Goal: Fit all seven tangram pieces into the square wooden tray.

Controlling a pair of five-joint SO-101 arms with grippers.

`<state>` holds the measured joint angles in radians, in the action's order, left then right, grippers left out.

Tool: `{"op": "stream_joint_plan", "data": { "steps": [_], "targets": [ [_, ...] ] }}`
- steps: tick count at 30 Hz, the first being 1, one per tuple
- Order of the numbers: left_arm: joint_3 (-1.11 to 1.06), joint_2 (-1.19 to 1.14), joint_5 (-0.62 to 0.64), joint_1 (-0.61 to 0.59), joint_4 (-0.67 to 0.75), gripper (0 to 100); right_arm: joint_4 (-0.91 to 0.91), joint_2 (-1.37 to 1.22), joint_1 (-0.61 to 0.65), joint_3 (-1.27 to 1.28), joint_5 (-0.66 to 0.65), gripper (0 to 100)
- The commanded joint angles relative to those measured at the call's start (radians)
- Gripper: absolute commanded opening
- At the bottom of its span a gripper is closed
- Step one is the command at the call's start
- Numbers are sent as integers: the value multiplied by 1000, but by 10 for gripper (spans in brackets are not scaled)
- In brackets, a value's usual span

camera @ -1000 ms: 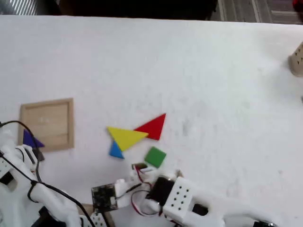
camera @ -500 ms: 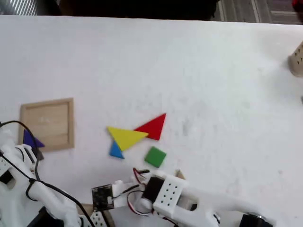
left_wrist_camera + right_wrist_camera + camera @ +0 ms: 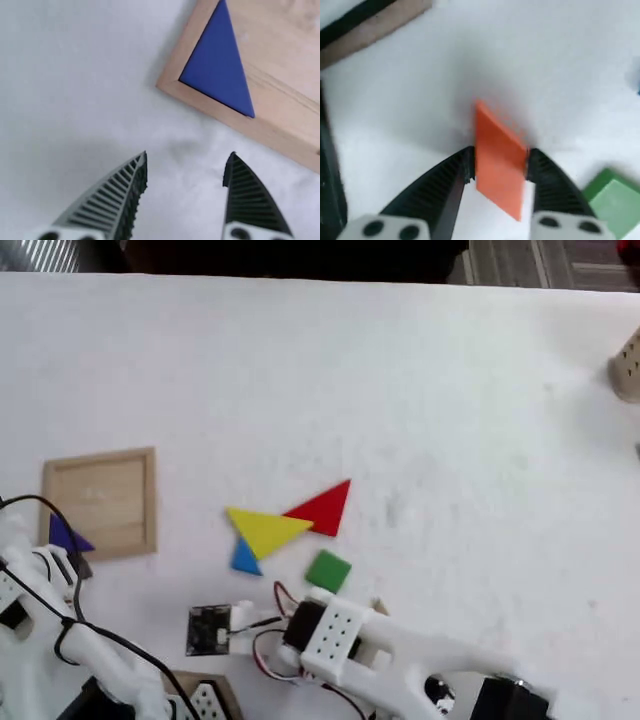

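Observation:
The square wooden tray (image 3: pixel 148 502) lies at the table's left; a dark blue triangle (image 3: pixel 67 536) sits in its near corner. My left gripper (image 3: pixel 187 162) hangs open just outside that corner, over bare table, with the blue triangle (image 3: pixel 220 65) and tray rim (image 3: pixel 225 117) ahead of it. The yellow triangle (image 3: pixel 266 530), red triangle (image 3: pixel 323 508), small blue triangle (image 3: pixel 244 559) and green square (image 3: pixel 328 571) lie loose mid-table. My right gripper (image 3: pixel 500 159) is shut on an orange piece (image 3: pixel 501 175), beside the green square (image 3: pixel 615 200). The right arm (image 3: pixel 370 650) covers it from above.
A brown block (image 3: pixel 205 690) stands at the table's near edge between the arms, and a brown strip (image 3: pixel 375 25) lies beyond the right gripper. A pale perforated object (image 3: pixel 628 365) stands at the far right edge. The left arm (image 3: pixel 40 610) and its cables crowd the near left corner.
The right arm has swung left along the near edge, just below the green square. The left arm and the loose pieces have not moved.

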<state>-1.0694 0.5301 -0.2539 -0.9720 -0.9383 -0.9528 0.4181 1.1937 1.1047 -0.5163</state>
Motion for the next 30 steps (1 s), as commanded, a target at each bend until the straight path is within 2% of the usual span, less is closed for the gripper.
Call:
{"op": "stream_joint_plan", "data": {
  "steps": [1,7,12,15,19,24,27,30],
  "targets": [
    [12,-4,14,-7,18,253,19,-8,-2,-26,14,49],
    [12,-2,18,-5,18,253,1,8,-18,-44,14,16],
    [14,2,60,-7,26,253,-76,87,-147,-199,37,17],
    [14,2,71,-10,34,253,-77,102,-220,-322,203,17],
    [14,2,74,-12,34,253,-30,44,-229,-465,374,17],
    [26,-2,101,-30,60,253,133,-128,-229,-594,462,18],
    [29,1,196,-81,97,253,194,-266,-216,-715,508,19],
    [89,-5,216,-176,89,253,249,-421,-171,-870,509,20]
  ]
}}
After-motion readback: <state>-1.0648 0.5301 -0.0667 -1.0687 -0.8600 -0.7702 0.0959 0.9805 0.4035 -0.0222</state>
